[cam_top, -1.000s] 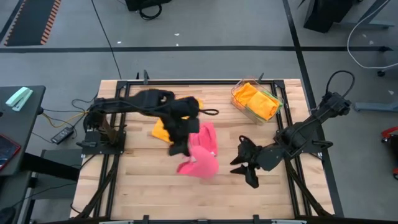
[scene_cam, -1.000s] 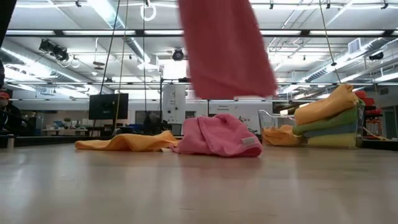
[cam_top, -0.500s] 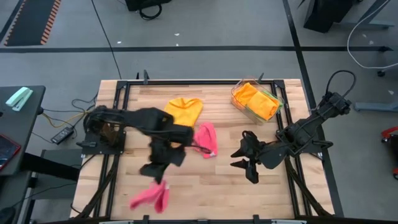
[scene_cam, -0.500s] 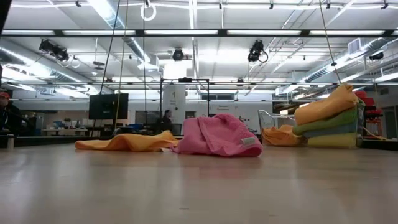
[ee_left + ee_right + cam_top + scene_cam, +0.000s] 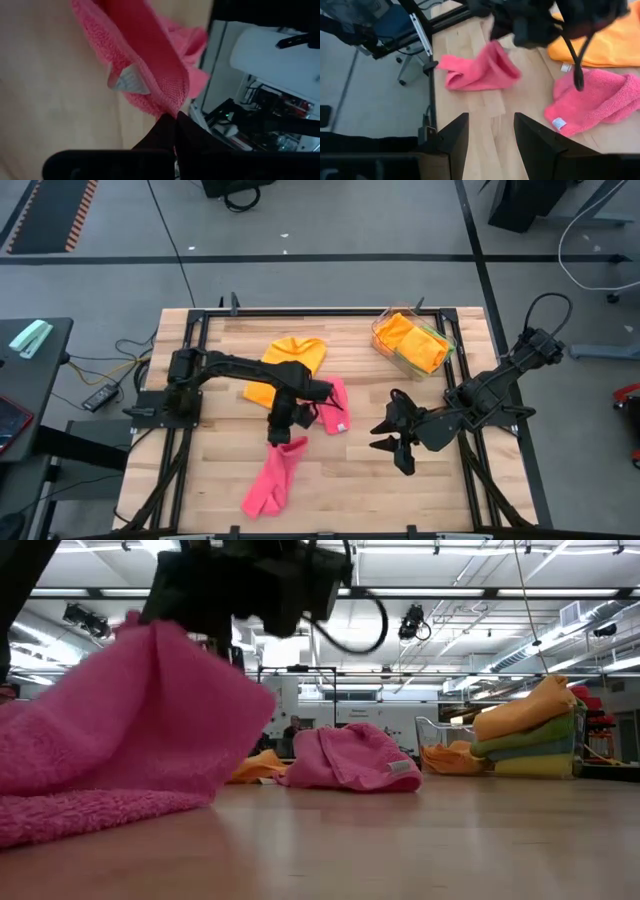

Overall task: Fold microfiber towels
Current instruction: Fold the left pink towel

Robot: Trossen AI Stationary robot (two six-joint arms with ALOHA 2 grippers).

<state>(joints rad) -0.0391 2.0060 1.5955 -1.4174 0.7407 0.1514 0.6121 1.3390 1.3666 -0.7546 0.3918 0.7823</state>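
My left gripper (image 5: pixel 284 428) is shut on a pink microfiber towel (image 5: pixel 272 478) at the table's middle. The towel runs from the gripper toward the near edge and also shows in the low view (image 5: pixel 110 750) and the right wrist view (image 5: pixel 479 71). A second pink towel (image 5: pixel 335 404) lies bunched just to the right, and an orange towel (image 5: pixel 286 362) lies flat behind it. My right gripper (image 5: pixel 392 436) is open and empty, high over the table's right half, its fingers (image 5: pixel 454 136) pointing toward the towels. My left gripper pinches the pink towel's far end at a folded edge (image 5: pixel 169 106) between its two fingertips, coming from above. That end is raised off the table (image 5: pixel 170 640). The rest slopes down and lies slack on the wood toward the near edge (image 5: pixel 258 498).
A clear tray (image 5: pixel 381 332) at the back right holds folded orange and green towels (image 5: pixel 412 340). Black frame rails (image 5: pixel 190 350) run along the table's sides. Bare wood (image 5: pixel 350 490) lies between the held towel and my right gripper.
My left gripper swung the pink towel from above the table's middle toward the near left, then came back toward the middle and lower. The towel, lifted clear a second ago, now lies stretched toward the near edge with only its far end raised.
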